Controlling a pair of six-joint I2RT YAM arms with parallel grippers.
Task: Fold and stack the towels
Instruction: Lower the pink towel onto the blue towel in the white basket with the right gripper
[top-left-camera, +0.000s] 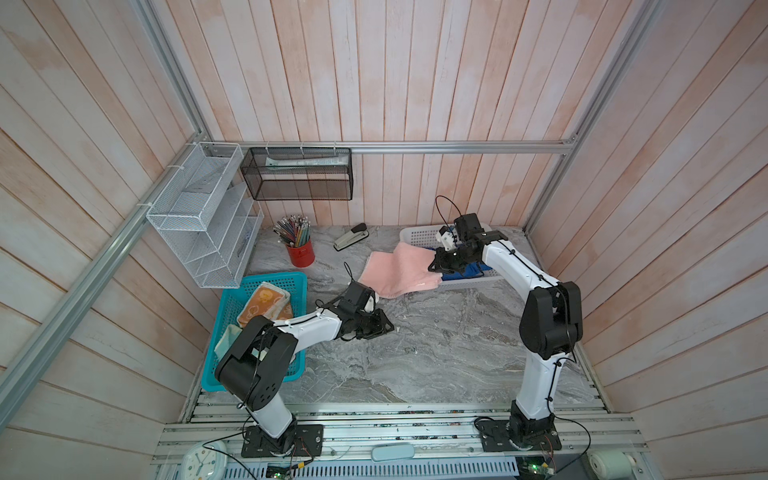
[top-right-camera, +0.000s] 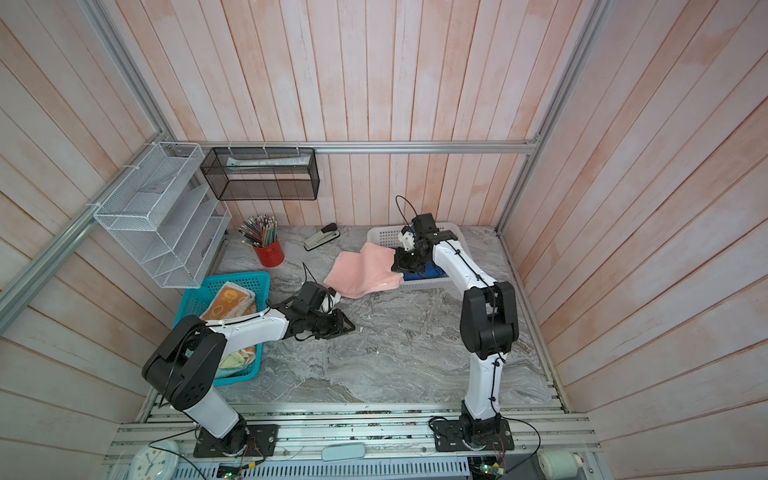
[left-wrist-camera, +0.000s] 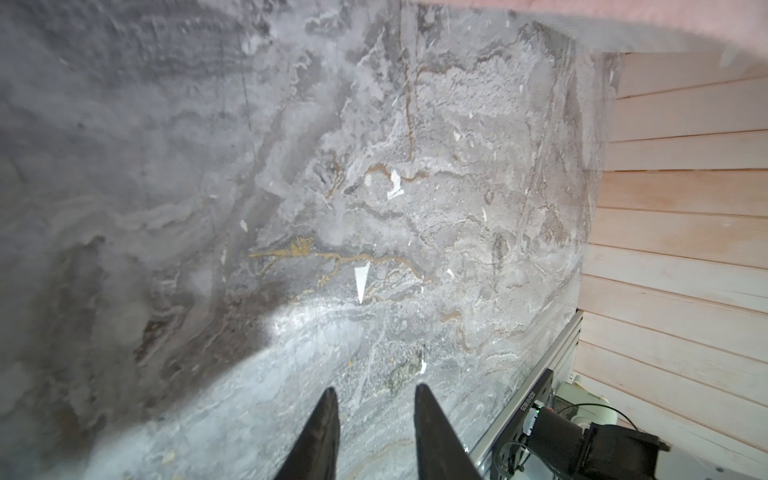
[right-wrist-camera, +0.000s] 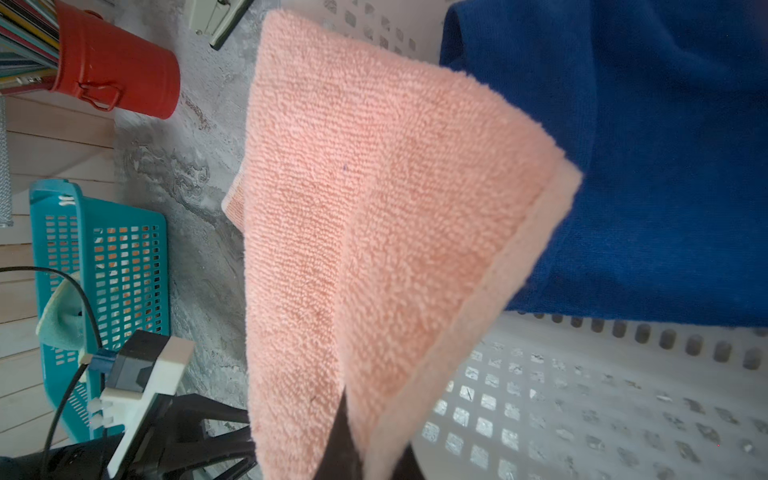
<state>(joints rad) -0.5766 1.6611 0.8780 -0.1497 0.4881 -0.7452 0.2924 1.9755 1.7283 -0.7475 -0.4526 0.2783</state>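
The pink towel (top-left-camera: 399, 270) overhangs the white basket (top-left-camera: 415, 237), open tabletop (top-left-camera: 440, 336) beyond.

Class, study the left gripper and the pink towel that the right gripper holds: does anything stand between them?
Nothing visible does. Only bare marble table lies between the open left gripper and the pink towel's near edge. The red pencil cup and stapler stand farther back, off that path.

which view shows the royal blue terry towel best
Right wrist view: the royal blue terry towel is large and close. Both top views show a sliver under the right arm; the left wrist view none.
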